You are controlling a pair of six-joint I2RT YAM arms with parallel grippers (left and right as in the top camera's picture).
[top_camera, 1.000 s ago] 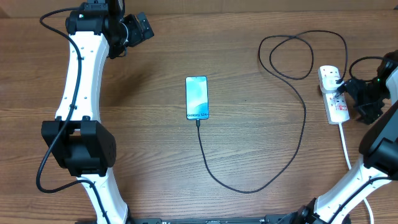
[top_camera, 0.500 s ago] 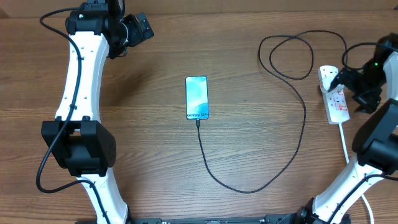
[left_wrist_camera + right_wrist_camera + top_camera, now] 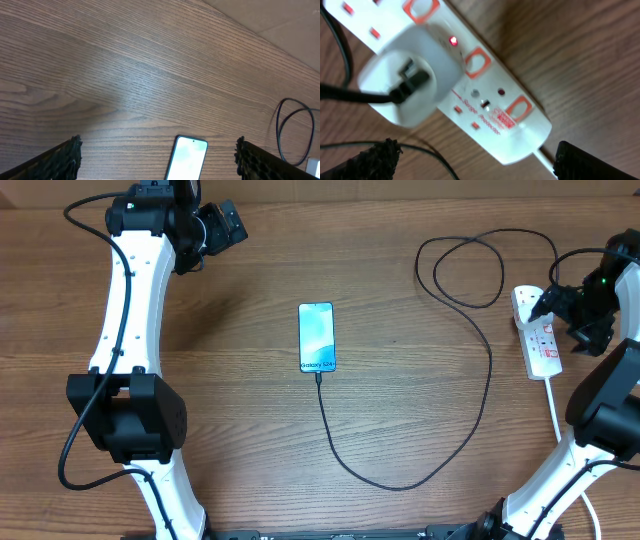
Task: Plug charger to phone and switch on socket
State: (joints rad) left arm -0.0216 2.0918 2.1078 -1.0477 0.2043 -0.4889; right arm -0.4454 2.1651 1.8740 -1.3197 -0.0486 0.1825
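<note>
No pressure on the red switch (image 3: 476,62) of the socket (image 3: 520,127), beside the white adaptor (image 3: 407,70), right gripper (image 3: 475,160) spread wide, clear of the charger (image 3: 350,94).

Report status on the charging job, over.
Left gripper open, up off the phone. Right gripper open, over socket. Charger tip in phone; socket's red light lit. Nothing in the way.

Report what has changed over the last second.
The right gripper, open, shifted along the socket toward the top of the overhead view and slightly left. It took hold of nothing. The phone, the charger, the socket and the left gripper stayed put.
</note>
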